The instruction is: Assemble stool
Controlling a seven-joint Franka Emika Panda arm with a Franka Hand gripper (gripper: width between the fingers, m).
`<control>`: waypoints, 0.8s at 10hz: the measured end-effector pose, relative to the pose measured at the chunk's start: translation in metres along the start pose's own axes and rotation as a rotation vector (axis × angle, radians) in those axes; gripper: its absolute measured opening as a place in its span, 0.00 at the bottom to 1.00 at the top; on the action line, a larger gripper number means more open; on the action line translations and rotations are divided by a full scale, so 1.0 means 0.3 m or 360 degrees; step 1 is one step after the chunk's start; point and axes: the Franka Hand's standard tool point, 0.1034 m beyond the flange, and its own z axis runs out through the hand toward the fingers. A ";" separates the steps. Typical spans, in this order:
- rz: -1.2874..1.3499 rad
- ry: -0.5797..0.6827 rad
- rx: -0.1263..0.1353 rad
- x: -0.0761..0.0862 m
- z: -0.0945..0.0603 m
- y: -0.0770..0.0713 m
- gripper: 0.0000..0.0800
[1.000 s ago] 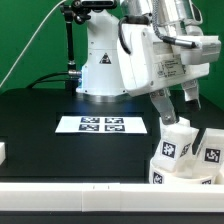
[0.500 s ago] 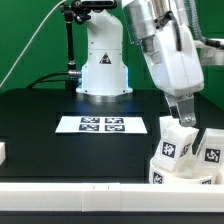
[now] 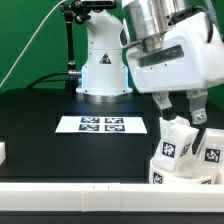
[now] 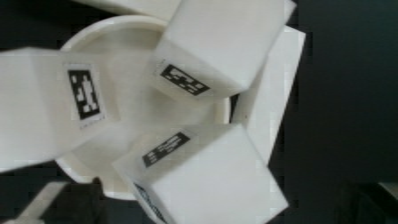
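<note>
from the exterior view i see the stool, white blocky legs with square tags, piled near the exterior view's right, partly cut off by the frame edge. my gripper hangs just above it, fingers parted, holding nothing. the wrist view shows tagged legs crowding the round seat, edges blurred.

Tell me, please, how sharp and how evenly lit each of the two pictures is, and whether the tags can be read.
Exterior view: evenly lit and fairly sharp; the marker board tags read clearly against the dark table, and the gripper shows little blur. Wrist view: soft and out of focus at close range; the white legs and seat look bright, nearly washed out, and their tags are smeared.
</note>
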 end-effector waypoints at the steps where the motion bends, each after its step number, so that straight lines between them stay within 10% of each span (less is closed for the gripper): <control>1: -0.0216 0.0021 -0.0026 0.000 0.001 0.002 0.81; 8: -0.1243 0.0043 -0.0094 0.007 0.006 0.012 0.81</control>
